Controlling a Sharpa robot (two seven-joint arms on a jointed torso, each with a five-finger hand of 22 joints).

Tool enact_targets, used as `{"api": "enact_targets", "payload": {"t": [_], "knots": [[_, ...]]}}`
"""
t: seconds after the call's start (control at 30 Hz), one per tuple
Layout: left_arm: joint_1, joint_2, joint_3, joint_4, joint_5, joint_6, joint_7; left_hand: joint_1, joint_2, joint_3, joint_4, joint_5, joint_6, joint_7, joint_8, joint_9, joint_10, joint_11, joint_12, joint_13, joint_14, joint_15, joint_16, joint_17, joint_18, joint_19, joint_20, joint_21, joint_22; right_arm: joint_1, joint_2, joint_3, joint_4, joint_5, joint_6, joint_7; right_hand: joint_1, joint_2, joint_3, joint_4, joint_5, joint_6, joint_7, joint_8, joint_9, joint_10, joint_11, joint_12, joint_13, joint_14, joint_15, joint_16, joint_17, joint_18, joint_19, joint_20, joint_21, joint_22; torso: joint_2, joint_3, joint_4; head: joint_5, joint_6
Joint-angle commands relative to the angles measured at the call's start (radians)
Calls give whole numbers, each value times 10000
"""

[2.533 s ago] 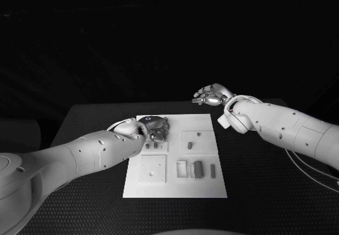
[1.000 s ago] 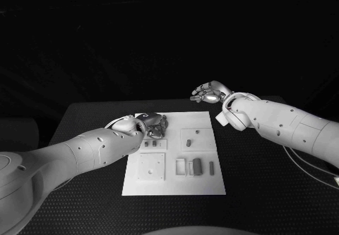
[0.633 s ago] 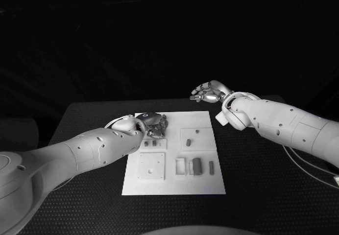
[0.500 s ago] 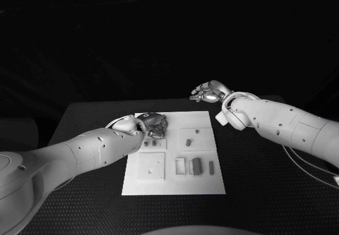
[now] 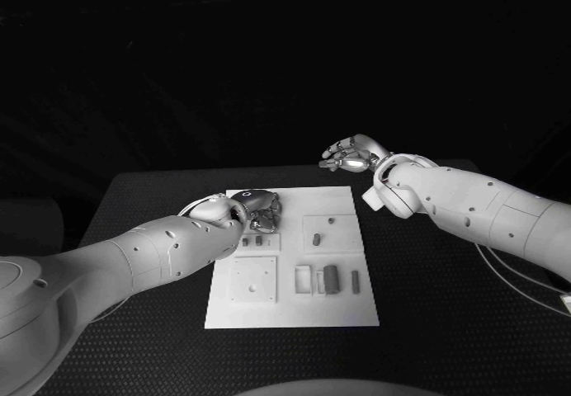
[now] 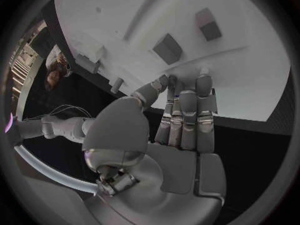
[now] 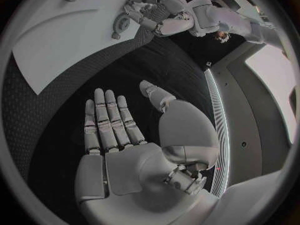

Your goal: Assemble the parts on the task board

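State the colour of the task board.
White task board, clearest in the head view.

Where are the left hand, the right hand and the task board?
left hand [image 5: 260,208], head view, on its silver fingers.
right hand [image 7: 134,150], right wrist view, on its palm.
task board [image 5: 298,312], head view, on its bare near edge.

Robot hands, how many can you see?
2. The left hand is over the far left corner of the task board. The right hand is raised beyond the board's far right corner.
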Motion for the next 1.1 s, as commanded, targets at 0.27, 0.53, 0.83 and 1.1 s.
{"api": "enact_targets", "payload": {"t": [0.27,0.53,0.83,1.1], "knots": [[-240,-5,-122,-80,-259,793,-228,263,35,179,-15,9,148,-22,93,10,183,-44,23,51,77,-96,42,-46,715,75,-142,-4,206,0,-11,4,15,-14,63,119,56,43,-82,6,-41,-73,318,69,-22,71,-15,-56,-8,-17,59,-9,-15,-133,-60,5,-48,20,-6,-5,6,-23,-10],[-242,-20,-123,-121,-339,396,-48,661,95,490,-15,-94,621,-216,353,96,727,-262,160,226,358,-311,9,-138,663,354,-287,11,189,0,-8,4,23,-9,59,123,53,43,-84,9,-42,-73,318,73,-26,73,-15,-59,-8,-17,59,-8,-19,-133,-60,5,-49,23,-4,-11,6,-15,-7],[-257,-103,-117,-92,241,-633,516,786,-30,586,-15,-12,795,-297,433,149,1080,-408,208,405,668,-460,-69,-182,616,639,-429,0,153,0,-8,4,27,-4,59,127,51,45,-84,11,-41,-73,318,76,-31,75,-15,-62,-8,-17,59,-6,-24,-133,-61,5,-49,27,-1,-8,5,-4,9],[-257,-217,-64,-4,752,-899,652,750,14,610,-11,4,908,-350,486,180,1180,-450,203,471,758,-503,-136,-176,588,724,-473,-40,133,0,-9,4,29,-2,63,129,51,45,-85,12,-41,-75,318,78,-36,77,-16,-65,-8,-17,58,-4,-28,-134,-61,4,-50,30,-3,-2,3,-1,34]]}}
